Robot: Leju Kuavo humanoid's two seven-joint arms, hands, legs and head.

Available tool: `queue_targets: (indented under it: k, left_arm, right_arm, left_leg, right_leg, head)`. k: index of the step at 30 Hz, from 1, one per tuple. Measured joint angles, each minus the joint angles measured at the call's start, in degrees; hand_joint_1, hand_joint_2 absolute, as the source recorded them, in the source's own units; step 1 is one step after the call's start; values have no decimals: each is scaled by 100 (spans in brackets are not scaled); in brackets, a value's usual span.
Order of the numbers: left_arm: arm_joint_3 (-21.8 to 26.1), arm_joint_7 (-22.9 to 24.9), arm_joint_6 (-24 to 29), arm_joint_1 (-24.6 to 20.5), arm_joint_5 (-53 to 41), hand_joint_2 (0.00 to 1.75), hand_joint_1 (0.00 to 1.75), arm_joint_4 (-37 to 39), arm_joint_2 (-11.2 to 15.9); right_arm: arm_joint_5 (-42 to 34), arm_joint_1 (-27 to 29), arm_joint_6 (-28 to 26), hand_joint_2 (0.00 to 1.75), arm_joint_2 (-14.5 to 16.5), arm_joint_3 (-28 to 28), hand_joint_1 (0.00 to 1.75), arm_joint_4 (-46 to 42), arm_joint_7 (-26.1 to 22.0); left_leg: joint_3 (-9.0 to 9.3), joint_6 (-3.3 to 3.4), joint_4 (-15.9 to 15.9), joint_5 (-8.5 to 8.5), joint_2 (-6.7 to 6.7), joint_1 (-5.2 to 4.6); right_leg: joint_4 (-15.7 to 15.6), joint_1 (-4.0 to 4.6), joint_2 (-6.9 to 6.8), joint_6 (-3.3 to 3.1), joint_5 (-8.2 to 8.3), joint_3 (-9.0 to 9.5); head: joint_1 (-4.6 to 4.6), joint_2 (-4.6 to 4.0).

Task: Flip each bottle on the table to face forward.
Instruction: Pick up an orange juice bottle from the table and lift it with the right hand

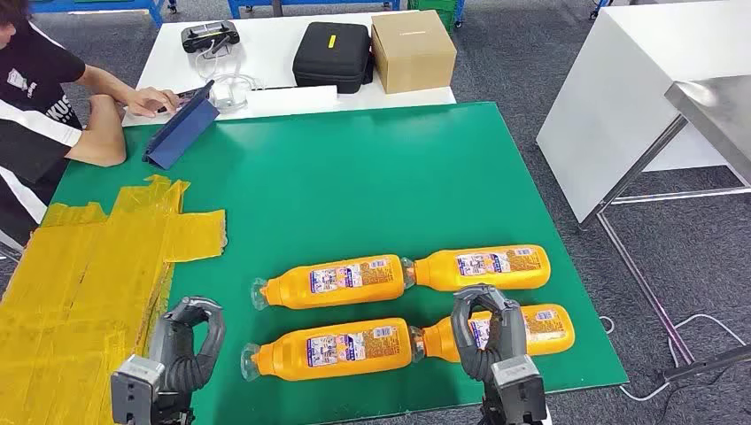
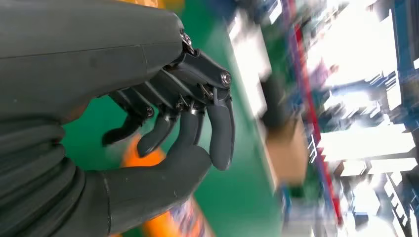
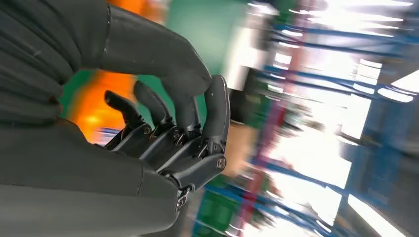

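both hands [image 1: 190,332] [image 1: 485,323] hover curled and empty; the lower-right bottle [image 1: 496,334] looks smooth, likely rolls, best gripped mid-body.

Left hand [image 1: 190,341] and right hand [image 1: 485,326] raised; fingers curled, holding nothing

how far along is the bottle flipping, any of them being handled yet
Done: I cannot tell; all four orange bottles lie on their sides on the green mat with printed labels up. In hand: nothing. The left hand and right hand are curled and hold nothing; the right one hangs over the near right bottle. Left: near left, far left and far right bottle lie untouched.
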Motion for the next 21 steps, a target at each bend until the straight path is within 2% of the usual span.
queue_targets:
  k: [4,9,10,13,14,17,21]
  left_arm:
    - [-429,14,841,-286,-337,175,175,-304,1]
    - [-692,-8,985,-348,-335,175,175,-438,10]
    - [-712,-15,993,-354,-330,175,175,-449,14]
    - [-769,-21,1001,-362,-325,175,175,-473,21]
    - [-782,-23,1005,-364,-322,175,135,-480,22]
    - [-793,-23,1011,-370,-282,175,4,-489,26]
    - [-792,30,955,-412,-126,175,0,-455,23]
  right_arm:
    - [80,-392,-276,175,123,332,173,2,44]
    - [118,-587,-402,175,135,575,173,25,91]
    - [117,-604,-417,175,135,597,153,28,91]
    - [121,-631,-437,175,135,643,23,33,91]
    - [137,-636,-446,175,135,651,0,34,91]
    - [433,-679,-557,175,129,688,0,55,124]
    - [1307,-850,-736,175,86,833,0,153,429]
  left_leg:
    - [19,-1,0,2,-3,1]
    - [20,-1,0,2,-4,0]
    - [20,0,0,1,-4,0]
    - [18,0,0,0,-4,0]
    - [18,0,0,0,-4,0]
    - [16,-1,0,-1,-4,0]
    - [16,-1,0,0,-3,1]
  right_leg:
    - [-1,0,-2,-2,-3,23]
    - [0,0,-3,-1,-4,27]
    - [0,0,-3,-1,-4,27]
    - [0,0,-3,0,-5,26]
    - [0,0,-3,0,-5,25]
    - [0,0,-2,0,-6,23]
    - [0,0,-2,0,-5,21]
  head:
    - [-1,0]
    - [1,0]
    - [1,0]
    - [1,0]
    - [1,0]
    - [1,0]
    - [1,0]
